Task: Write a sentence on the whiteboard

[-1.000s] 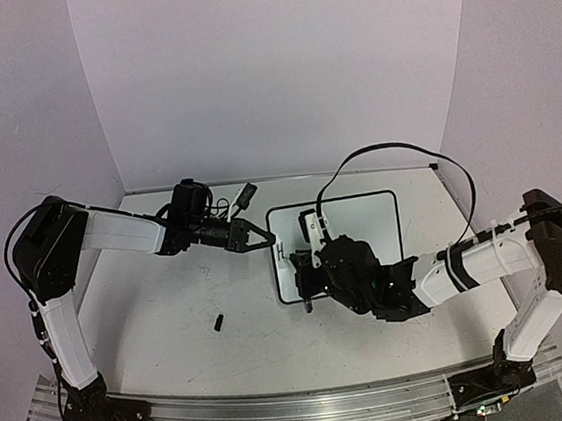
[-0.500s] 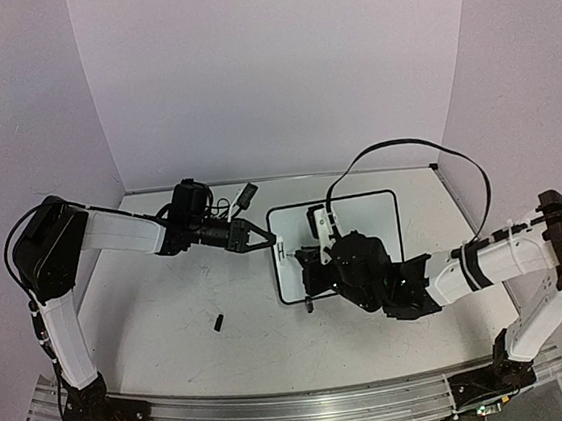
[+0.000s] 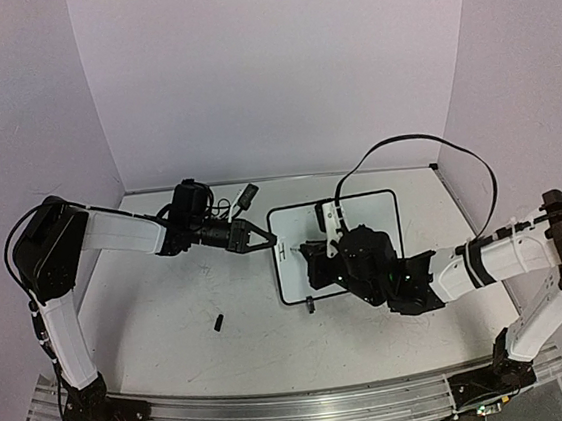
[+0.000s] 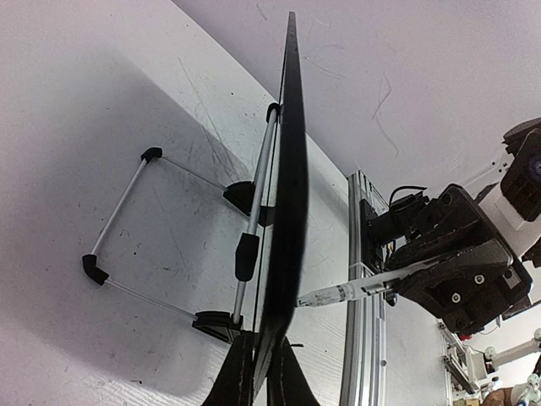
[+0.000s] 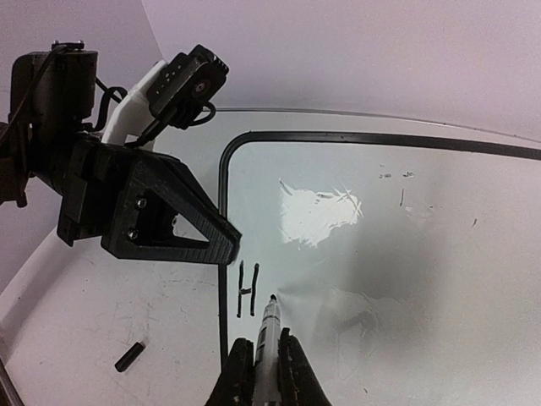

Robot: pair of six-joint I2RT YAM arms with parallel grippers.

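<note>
Right wrist: marker (image 5: 267,334) beside "H" (image 5: 247,289), close to whiteboard's (image 5: 406,279) frame edge.

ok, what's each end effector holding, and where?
Left end effector: whiteboard, by the left edge of its frame. Right end effector: marker, by the barrel, tip free.

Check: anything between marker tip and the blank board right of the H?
Nothing visible. The marker in the right gripper points at the whiteboard right of the H, and the surface beyond shows only glare and faint smudges. The left gripper clamps the left frame edge, outside that path.
</note>
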